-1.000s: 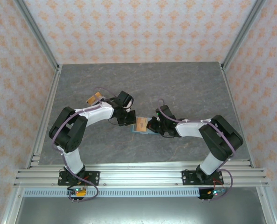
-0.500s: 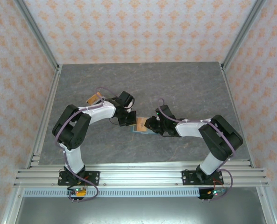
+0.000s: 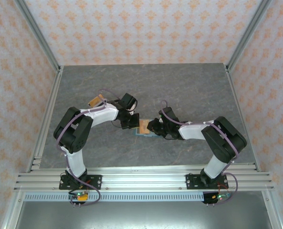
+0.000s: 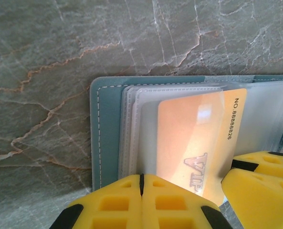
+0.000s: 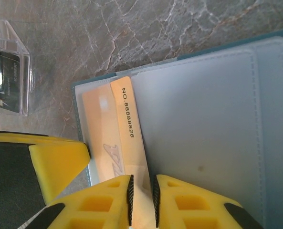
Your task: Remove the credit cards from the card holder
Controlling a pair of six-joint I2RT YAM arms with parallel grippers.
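Item: orange card (image 4: pixel 198 138), partly sleeved in the card holder (image 4: pixel 108 133).
Location: both lie flat on the grey marbled table (image 4: pixel 60 47); in the top view you find them about mid-table, between the two grippers.
Writing: black "NO.88888826" runs along one long edge of the card, and larger silvery "VIP" letters sit on its face. You can read nothing else on it.
Card axis: in the left wrist view its long axis runs up and down the picture, with the near end toward the yellow fingers. The numbered strip lies bare; the rest sits under a frosted sleeve.
Holder: open, teal cover down, with a stitched border. Its outer edge runs parallel to the card's long axis.
Sleeves: clear sleeves (image 4: pixel 131 124) are stacked and overlapping inside the cover.
Left gripper (image 4: pixel 141 183): pads pressed together at the near edge of the sleeves, just beside the card. You cannot tell whether a sleeve is pinched.
Right gripper (image 5: pixel 142 186): pads nearly together, with the card's numbered edge between them, closing on the card.
Crowding: both grippers work the same end of the card, their fingers just beside each other.
Nearby: a clear box (image 5: pixel 10 62) stands apart from the holder, with dark contents and unreadable print.
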